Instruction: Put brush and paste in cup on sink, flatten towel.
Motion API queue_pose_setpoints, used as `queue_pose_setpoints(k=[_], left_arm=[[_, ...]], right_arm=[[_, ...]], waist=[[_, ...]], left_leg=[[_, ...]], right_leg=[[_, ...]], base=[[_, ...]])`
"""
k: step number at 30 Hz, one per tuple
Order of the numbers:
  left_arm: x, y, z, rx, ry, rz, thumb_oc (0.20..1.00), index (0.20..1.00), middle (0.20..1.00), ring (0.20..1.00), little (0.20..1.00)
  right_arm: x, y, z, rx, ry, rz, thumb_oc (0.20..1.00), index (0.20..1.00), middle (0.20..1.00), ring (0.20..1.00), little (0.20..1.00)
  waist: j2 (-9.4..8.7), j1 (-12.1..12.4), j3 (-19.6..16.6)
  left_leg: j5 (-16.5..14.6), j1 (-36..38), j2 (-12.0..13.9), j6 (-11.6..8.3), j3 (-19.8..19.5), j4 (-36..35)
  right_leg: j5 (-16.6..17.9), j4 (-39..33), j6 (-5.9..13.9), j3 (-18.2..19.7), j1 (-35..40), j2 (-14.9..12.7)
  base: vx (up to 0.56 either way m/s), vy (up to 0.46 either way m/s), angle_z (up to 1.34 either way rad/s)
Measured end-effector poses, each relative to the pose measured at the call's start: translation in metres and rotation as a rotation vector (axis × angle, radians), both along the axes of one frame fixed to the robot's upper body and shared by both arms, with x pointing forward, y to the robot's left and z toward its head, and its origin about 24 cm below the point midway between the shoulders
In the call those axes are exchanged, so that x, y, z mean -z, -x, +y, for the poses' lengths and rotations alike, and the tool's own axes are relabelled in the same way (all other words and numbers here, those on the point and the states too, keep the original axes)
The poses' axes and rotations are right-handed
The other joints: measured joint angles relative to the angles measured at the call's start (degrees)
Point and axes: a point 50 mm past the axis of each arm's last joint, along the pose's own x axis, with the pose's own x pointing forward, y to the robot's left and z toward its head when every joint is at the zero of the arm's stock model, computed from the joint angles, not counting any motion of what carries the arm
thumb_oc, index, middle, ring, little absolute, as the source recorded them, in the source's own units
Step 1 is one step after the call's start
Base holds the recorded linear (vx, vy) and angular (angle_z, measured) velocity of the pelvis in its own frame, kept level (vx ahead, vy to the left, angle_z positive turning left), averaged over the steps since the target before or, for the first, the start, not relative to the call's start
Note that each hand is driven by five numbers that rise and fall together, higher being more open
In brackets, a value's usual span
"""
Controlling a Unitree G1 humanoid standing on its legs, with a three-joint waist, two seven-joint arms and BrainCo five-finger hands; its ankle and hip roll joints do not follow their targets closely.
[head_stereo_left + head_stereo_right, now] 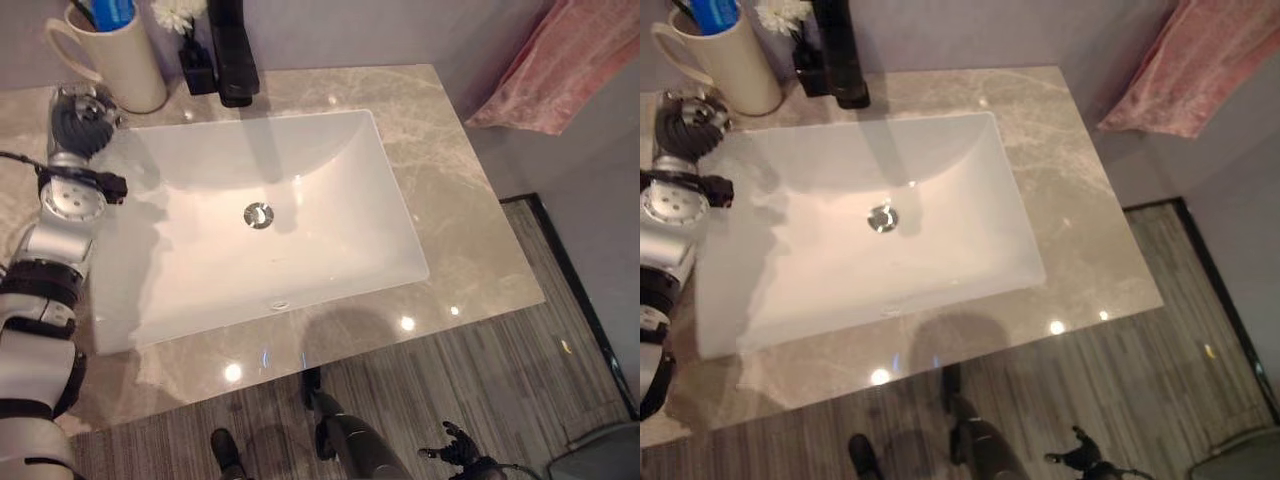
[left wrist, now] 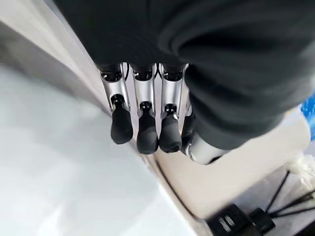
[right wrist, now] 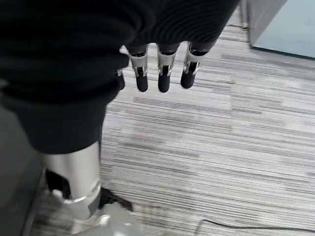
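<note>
A cream cup point(image 1: 115, 55) stands on the counter's back left corner, by the sink point(image 1: 400, 215). A blue paste tube point(image 1: 108, 12) sticks out of the cup, with a dark handle beside it. My left hand point(image 1: 80, 115) hovers just in front of the cup; in its wrist view the fingers point(image 2: 147, 132) hang curled and empty beside the cup's wall point(image 2: 246, 172). A pink towel point(image 1: 570, 70) hangs bunched at the upper right, past the counter. My right hand point(image 1: 460, 450) hangs low over the floor, its fingers point(image 3: 162, 78) relaxed and empty.
A black faucet point(image 1: 232, 55) rises behind the white basin. A small black holder with a white flower point(image 1: 180, 15) stands between cup and faucet. The marble counter point(image 1: 450, 200) runs wide to the basin's right. Striped grey floor point(image 1: 480, 370) lies below.
</note>
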Motion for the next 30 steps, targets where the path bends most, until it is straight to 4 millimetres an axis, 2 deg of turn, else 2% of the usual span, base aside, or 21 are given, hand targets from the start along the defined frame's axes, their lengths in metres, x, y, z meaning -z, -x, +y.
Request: queue_pose_setpoints(k=[5, 6, 7, 8, 9, 10, 11, 13, 15, 16, 17, 19, 21, 22, 24, 25, 26, 27, 28, 29, 30], left_arm=[[0.036, 0.010, 0.012, -0.061, 0.034, 0.091, 0.200, 0.200, 0.200, 0.200, 0.200], [0.046, 0.022, 0.020, -0.082, 0.067, 0.089, 0.244, 0.244, 0.244, 0.244, 0.244], [0.054, 0.030, 0.023, -0.085, 0.078, 0.092, 0.551, 0.551, 0.551, 0.551, 0.551], [0.059, 0.033, 0.023, -0.081, 0.080, 0.100, 0.655, 0.655, 0.655, 0.655, 0.655], [0.063, 0.040, 0.022, -0.066, 0.088, 0.089, 0.655, 0.655, 0.655, 0.655, 0.655], [0.065, 0.050, 0.019, -0.044, 0.101, 0.064, 1.000, 1.000, 1.000, 1.000, 1.000], [0.068, 0.061, 0.008, 0.021, 0.112, 0.017, 1.000, 1.000, 1.000, 1.000, 1.000], [0.073, 0.081, 0.008, 0.020, 0.164, -0.033, 1.000, 1.000, 1.000, 1.000, 1.000], [0.097, 0.109, 0.001, 0.007, 0.310, -0.105, 1.000, 1.000, 1.000, 1.000, 1.000], [0.114, 0.120, 0.000, 0.005, 0.333, -0.044, 1.000, 1.000, 1.000, 1.000, 1.000], [0.120, 0.136, 0.003, -0.021, 0.357, -0.049, 1.000, 1.000, 1.000, 1.000, 1.000], [0.144, 0.154, 0.003, -0.063, 0.407, 0.017, 1.000, 1.000, 1.000, 1.000, 1.000], [0.179, 0.179, 0.002, -0.131, 0.483, 0.121, 1.000, 1.000, 1.000, 1.000, 1.000], [0.196, 0.192, 0.005, -0.171, 0.500, 0.196, 1.000, 1.000, 1.000, 1.000, 1.000], [0.252, 0.235, 0.021, -0.346, 0.579, 0.443, 1.000, 1.000, 1.000, 1.000, 1.000], [0.272, 0.263, 0.025, -0.421, 0.615, 0.565, 1.000, 1.000, 1.000, 1.000, 1.000], [0.283, 0.276, 0.022, -0.438, 0.637, 0.631, 1.000, 1.000, 1.000, 1.000, 1.000], [0.310, 0.302, 0.005, -0.438, 0.692, 0.806, 1.000, 1.000, 1.000, 1.000, 1.000], [0.326, 0.314, -0.006, -0.446, 0.734, 0.905, 1.000, 1.000, 1.000, 1.000, 1.000], [0.334, 0.320, -0.015, -0.441, 0.770, 0.960, 1.000, 1.000, 1.000, 1.000, 1.000], [0.337, 0.314, -0.025, -0.397, 0.805, 0.958, 1.000, 1.000, 1.000, 1.000, 1.000]], right_arm=[[0.004, 0.015, -0.005, -0.006, 0.016, 0.074, 1.000, 1.000, 1.000, 1.000, 1.000], [0.006, 0.019, -0.006, -0.018, 0.023, 0.096, 1.000, 1.000, 1.000, 1.000, 1.000], [0.007, 0.024, -0.007, -0.019, 0.023, 0.115, 1.000, 1.000, 1.000, 1.000, 1.000], [0.008, 0.029, -0.007, -0.019, 0.020, 0.136, 1.000, 1.000, 1.000, 1.000, 1.000], [0.010, 0.035, -0.007, -0.025, 0.025, 0.164, 1.000, 1.000, 1.000, 1.000, 1.000], [0.010, 0.038, -0.008, -0.027, 0.028, 0.181, 1.000, 1.000, 1.000, 1.000, 1.000], [0.012, 0.054, -0.014, 0.011, 0.040, 0.224, 1.000, 1.000, 1.000, 1.000, 1.000], [0.013, 0.058, -0.015, 0.033, 0.033, 0.247, 1.000, 1.000, 1.000, 1.000, 1.000], [0.012, 0.065, -0.019, 0.100, 0.022, 0.254, 1.000, 1.000, 1.000, 1.000, 1.000], [0.014, 0.071, -0.017, 0.119, 0.007, 0.277, 1.000, 1.000, 1.000, 1.000, 1.000], [0.013, 0.069, -0.020, 0.164, -0.002, 0.259, 1.000, 1.000, 1.000, 1.000, 1.000], [0.013, 0.072, -0.021, 0.180, -0.004, 0.258, 1.000, 1.000, 1.000, 1.000, 1.000], [0.013, 0.079, -0.023, 0.222, -0.007, 0.263, 1.000, 1.000, 1.000, 1.000, 1.000], [0.013, 0.083, -0.022, 0.230, -0.011, 0.277, 1.000, 1.000, 1.000, 1.000, 1.000], [0.014, 0.085, -0.020, 0.331, -0.043, 0.253, 1.000, 1.000, 1.000, 1.000, 1.000], [0.017, 0.094, -0.015, 0.351, -0.055, 0.286, 1.000, 1.000, 1.000, 1.000, 1.000], [0.018, 0.096, -0.012, 0.373, -0.065, 0.290, 1.000, 1.000, 1.000, 1.000, 1.000], [0.018, 0.094, -0.014, 0.377, -0.062, 0.296, 1.000, 1.000, 1.000, 1.000, 1.000], [0.018, 0.088, -0.013, 0.366, -0.067, 0.289, 1.000, 1.000, 1.000, 1.000, 1.000], [0.018, 0.087, -0.012, 0.344, -0.074, 0.288, 1.000, 1.000, 1.000, 1.000, 1.000], [0.018, 0.090, -0.011, 0.329, -0.077, 0.300, 1.000, 1.000, 1.000, 1.000, 1.000]], waist=[[1.17, 1.5, -1.5], [1.72, 2.2, -2.1], [2.02, 2.2, -2.2], [2.26, 2.6, -2.5], [2.40, 3.1, -2.8], [2.52, 3.2, -2.8], [2.89, 3.6, -3.4], [2.78, 5.1, -3.9], [3.34, 4.8, -3.9], [2.75, 6.7, -4.4], [2.76, 5.6, -4.5], [2.21, 6.2, -4.2], [1.64, 6.6, -4.4], [0.43, 7.2, -4.1], [-0.28, 6.5, -2.6], [-1.73, 6.2, -1.9], [-2.19, 5.8, -0.2], [-0.01, 6.0, 1.1], [1.92, 7.1, 1.6], [3.66, 7.5, 2.0], [4.22, 7.5, 2.3]], left_leg=[[-1.2, 4.1, 0.0, 0.49, -1.7, -0.3], [-1.2, 5.1, -0.4, 0.53, -2.4, -0.3], [-1.3, 6.1, -0.5, 0.68, -2.6, -0.3], [-1.4, 6.8, -0.5, 0.83, -3.0, -0.3], [-1.6, 7.5, -0.6, 0.97, -3.1, -0.3], [-1.8, 8.2, -0.7, 1.24, -3.3, -0.3], [-2.0, 9.0, -1.3, 1.57, -4.5, -0.3], [-2.1, 9.2, -2.6, 2.13, -5.5, -0.3], [-2.3, 11.4, -3.7, 2.81, -6.1, -0.2], [-2.7, 12.0, -4.7, 3.57, -6.4, -0.2], [-3.0, 12.4, -5.4, 4.54, -7.3, -0.2], [-2.9, 13.0, -7.2, 5.58, -8.7, -0.2], [-2.8, 12.9, -9.5, 7.38, -9.6, 0.0], [-2.7, 12.7, -11.0, 7.70, -9.8, 0.1], [-3.9, 12.0, -13.9, 10.42, -10.1, 2.4], [-4.6, 10.9, -16.0, 11.30, -10.0, 4.7], [-6.4, 8.7, -16.6, 12.82, -9.9, 9.7], [-7.7, 6.0, -14.1, 15.02, -8.3, 13.2], [-7.4, 6.0, -12.1, 15.09, -6.4, 12.5], [-6.5, 6.0, -10.7, 15.23, -5.9, 11.4], [-3.8, 6.0, -10.2, 15.64, -5.4, 9.0]], right_leg=[[-1.5, 0.0, 0.29, -1.0, 5.1, -0.4], [-1.7, 0.0, 0.14, -1.8, 6.4, -1.1], [-1.7, 0.0, 0.21, -2.0, 7.6, -1.2], [-1.7, 0.0, 0.57, -2.3, 8.6, -1.4], [-2.0, 0.0, 0.85, -2.6, 9.7, -1.6], [-2.5, 0.0, 0.98, -2.7, 10.5, -1.8], [-2.4, 0.0, 1.42, -3.3, 11.6, -2.5], [-2.5, 0.0, 2.45, -3.9, 12.5, -4.0], [-2.4, 0.0, 3.33, -4.1, 14.8, -4.8], [-2.6, 0.0, 4.06, -5.0, 16.1, -6.4], [-2.7, 0.0, 4.88, -5.1, 16.6, -7.0], [-2.7, 0.0, 5.87, -5.8, 18.1, -9.1], [-2.3, 0.0, 7.75, -5.9, 18.4, -11.6], [-2.0, 0.0, 8.51, -5.8, 18.5, -12.8], [0.0, 1.4, 10.27, -5.4, 18.3, -16.5], [1.0, 2.4, 11.22, -5.6, 18.0, -18.3], [2.8, 4.5, 11.66, -5.2, 17.1, -19.1], [9.6, 1.7, 7.32, -3.5, 16.1, -16.6], [4.6, 7.7, 9.57, -4.8, 13.8, -13.6], [-0.2, 13.5, 8.98, -6.7, 12.8, -10.6], [-7.4, 21.1, 8.83, -10.6, 13.3, -8.9]], base=[[0.02, 0.093, 0.17], [-0.01, 0.177, 0.16], [-0.03, 0.195, 0.18], [-0.07, 0.214, 0.15], [-0.07, 0.121, 0.15], [-0.12, 0.167, 0.28], [-0.15, 0.237, 0.39], [-0.12, 0.184, 0.25], [-0.14, 0.166, 0.17], [-0.26, 0.291, 0.28], [-0.23, 0.238, 0.31], [-0.25, 0.238, 0.39], [-0.26, 0.222, 0.31], [-0.17, 0.145, 0.19], [-0.25, 0.195, 0.17], [-0.48, 0.303, 0.20], [-0.42, 0.219, -0.07], [-0.39, 0.158, -0.45], [-0.24, 0.057, -0.74], [-0.21, 0.021, -0.54], [-0.17, -0.002, -0.39]])
